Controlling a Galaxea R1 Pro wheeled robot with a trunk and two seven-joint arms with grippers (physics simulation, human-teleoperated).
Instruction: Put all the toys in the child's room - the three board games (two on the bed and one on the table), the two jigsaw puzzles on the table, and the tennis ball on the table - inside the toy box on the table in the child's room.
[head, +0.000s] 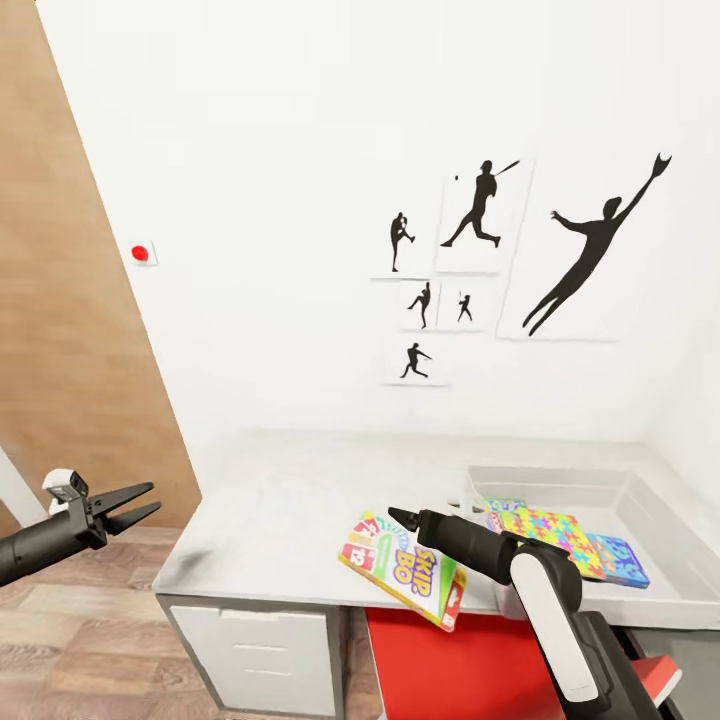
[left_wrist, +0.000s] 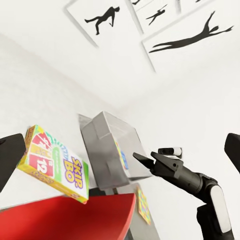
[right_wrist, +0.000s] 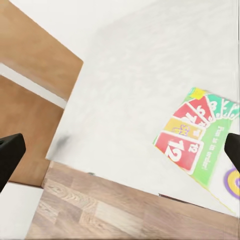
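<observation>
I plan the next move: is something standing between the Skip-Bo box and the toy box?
Nothing visible does. The Skip-Bo box lies at the table's front edge, overhanging it; the right tool hovers above it, and the toy box is beside.

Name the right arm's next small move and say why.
Probably lower the right tool onto the Skip-Bo box and close. Its fingers look open and empty, hovering above the box, which overhangs the table edge, outside the toy box.

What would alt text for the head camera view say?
A Skip-Bo box lies at the front edge of a pale grey table, beside the right tool. The toy box at right holds a jigsaw puzzle; the open left tool hovers off-table.
</observation>
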